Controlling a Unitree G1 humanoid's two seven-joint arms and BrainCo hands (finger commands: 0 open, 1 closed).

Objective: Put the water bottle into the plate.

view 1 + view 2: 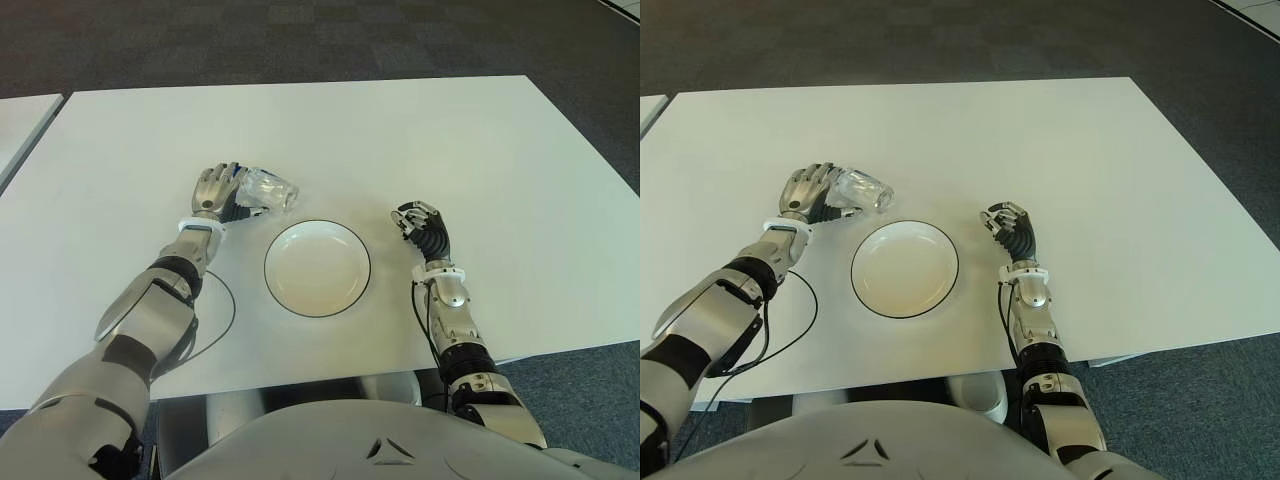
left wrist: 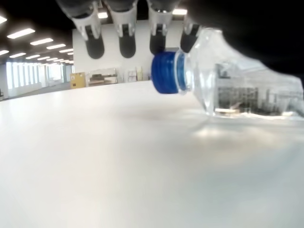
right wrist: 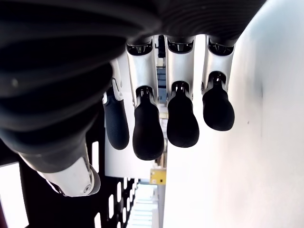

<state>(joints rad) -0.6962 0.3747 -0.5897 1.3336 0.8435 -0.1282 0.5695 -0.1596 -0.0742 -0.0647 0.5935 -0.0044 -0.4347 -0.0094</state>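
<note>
item: clear plastic water bottle with blue cap point(image 1: 270, 190), lying on its side on the white table point(image 1: 480, 150), just beyond and left of the empty white black-rimmed round plate point(image 1: 317, 268). left hand point(image 1: 215, 193) at its neck end, fingers arched over the cap, no firm grip evident. right hand point(image 1: 424, 228) right of the plate, fingers loosely curled, empty. status: transfer not yet done.

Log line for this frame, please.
left hand at lying water bottle, grasp unclear | plate empty | right hand idle, right of plate
</note>
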